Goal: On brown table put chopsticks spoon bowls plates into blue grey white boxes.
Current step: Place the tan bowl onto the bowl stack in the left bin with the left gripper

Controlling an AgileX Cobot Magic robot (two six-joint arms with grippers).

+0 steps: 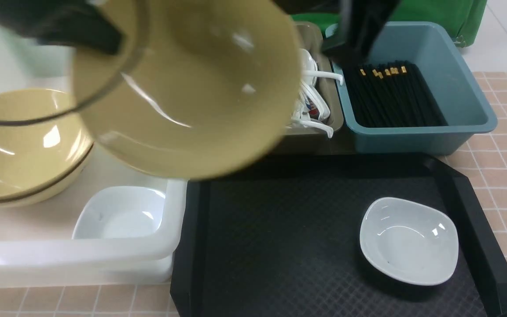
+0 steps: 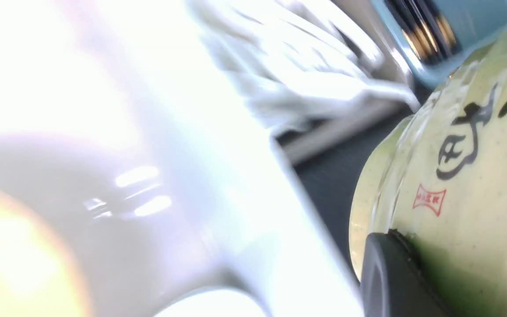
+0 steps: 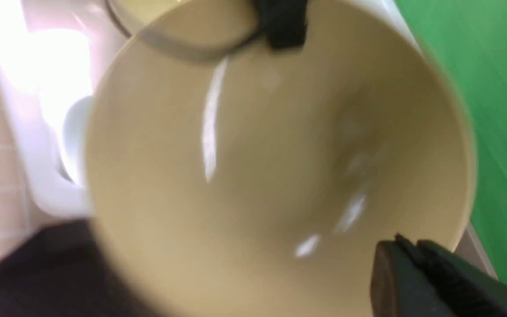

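Observation:
My left gripper [image 1: 99,37] is shut on the rim of a large yellow bowl [image 1: 192,88] and holds it tilted in the air, above the white box's [image 1: 104,259] right side. In the left wrist view a finger [image 2: 385,273] presses the bowl's printed outer wall [image 2: 456,176]. My right gripper [image 3: 405,248] is shut on the bowl's rim too, and hovers by the blue box's [image 1: 456,79] far left corner [image 1: 350,48]. The right wrist view shows the bowl's inside [image 3: 258,176]. A white dish [image 1: 409,240] lies on the black tray [image 1: 280,246].
The white box holds stacked yellow bowls [image 1: 16,145] and a small white dish [image 1: 121,215]. The grey box [image 1: 310,136] holds white spoons [image 1: 315,101]. Black chopsticks [image 1: 390,97] lie in the blue box. Tiled table shows at the right.

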